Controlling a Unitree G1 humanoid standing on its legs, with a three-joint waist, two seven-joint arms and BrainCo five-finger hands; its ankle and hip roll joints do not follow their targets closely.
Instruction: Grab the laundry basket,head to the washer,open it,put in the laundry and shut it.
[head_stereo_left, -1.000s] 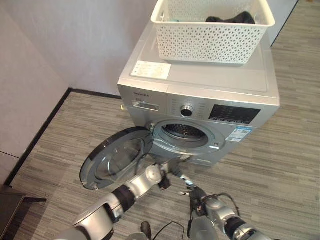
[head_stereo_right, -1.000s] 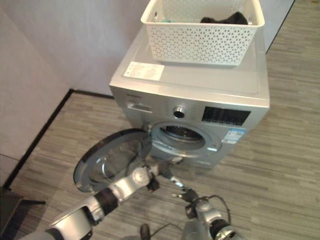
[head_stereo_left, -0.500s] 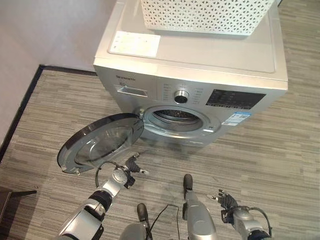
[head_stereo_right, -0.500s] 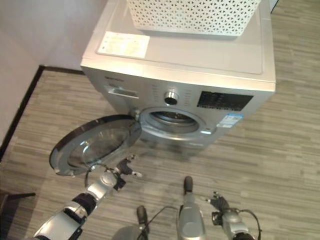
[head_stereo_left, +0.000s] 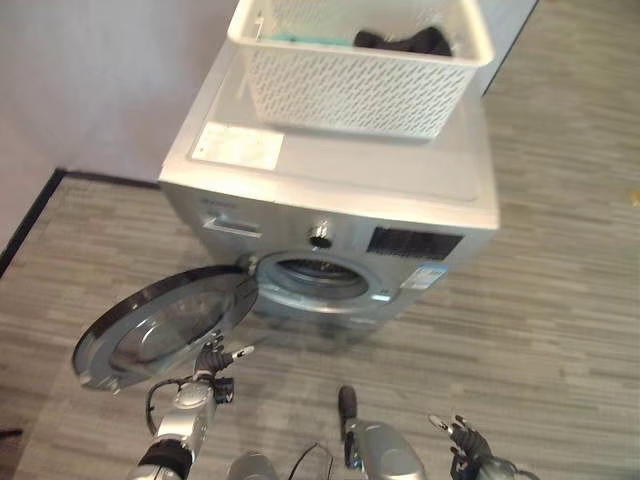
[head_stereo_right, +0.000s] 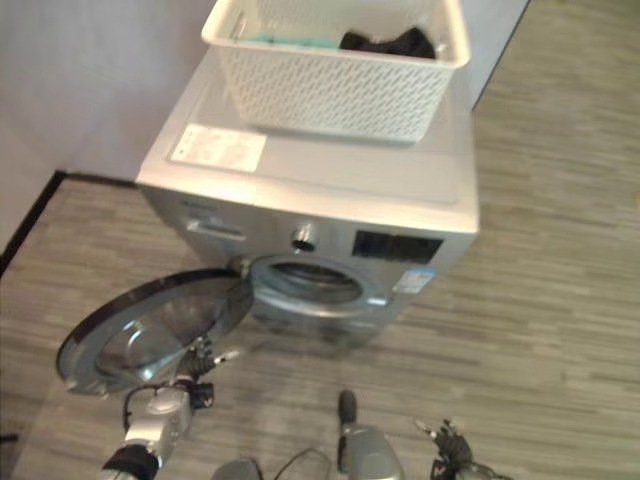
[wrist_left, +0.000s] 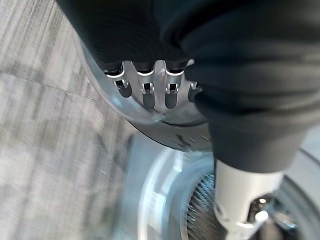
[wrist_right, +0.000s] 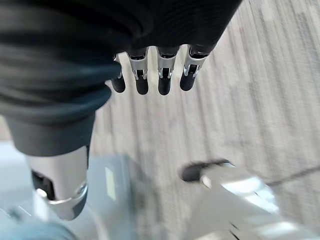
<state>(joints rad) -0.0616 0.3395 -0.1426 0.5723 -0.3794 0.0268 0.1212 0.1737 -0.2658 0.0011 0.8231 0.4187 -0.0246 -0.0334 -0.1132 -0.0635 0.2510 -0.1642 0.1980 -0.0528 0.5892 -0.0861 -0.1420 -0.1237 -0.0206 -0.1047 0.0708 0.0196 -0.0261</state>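
A silver front-loading washer (head_stereo_left: 400, 175) stands against the wall. Its round door (head_stereo_left: 160, 325) hangs wide open to my left, and the drum opening (head_stereo_left: 315, 275) is uncovered. On its top sits the white lattice laundry basket (head_stereo_left: 350, 85), holding dark laundry (head_stereo_left: 400, 42) and a teal piece. My left hand (head_stereo_left: 205, 378) is in the air, just below the door's near rim and apart from it, fingers (wrist_left: 145, 92) straight and holding nothing. My right hand (head_stereo_left: 465, 437) is low at the front right over bare floor, fingers (wrist_right: 150, 77) straight and holding nothing.
A grey wall with a black skirting (head_stereo_left: 30, 215) runs along the left. Striped grey floor (head_stereo_left: 560, 250) spreads to the right of and in front of the washer. The open door takes up the floor space at the washer's front left.
The camera has shifted, bringing more of the basket into view. Both hands have drawn back from the washer's front; the left hand now sits below the door. The door stays open.
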